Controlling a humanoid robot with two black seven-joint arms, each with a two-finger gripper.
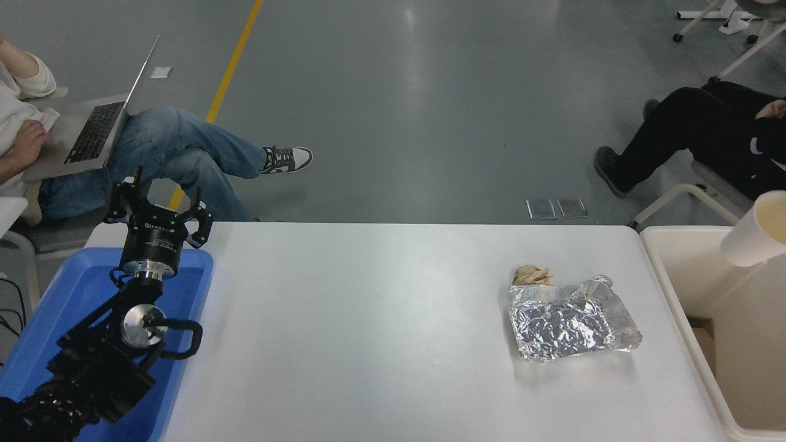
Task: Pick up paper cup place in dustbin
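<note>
The paper cup (756, 230) hangs tilted at the right edge of the head view, its open mouth turned up and to the right and partly cut off by the frame. It is above the dustbin (672, 276), over the far part of the tub and clear of its walls. The right gripper is out of the picture, so what holds the cup, and how, cannot be told.

The dustbin stands just beside the right end of the white table (381, 344), its thick cream rim running along the table's edge (a brownish piece shows low down inside it, too little of it visible to name).

On the table's right part lies a crumpled silver foil tray (572, 325), and a small crumpled brown paper wad (532, 274) touches its far left corner. Both are near the dustbin but apart from it, and neither lies under the cup.

The left gripper (158, 212) is parked at the lower left over the far end of a blue plastic tray (55, 307), its fingers spread and holding nothing.

Beyond the table a person in jeans (166, 153) sits with a laptop (101, 126) on the lap; at the far right another person in black (706, 132) sits on a chair.
</note>
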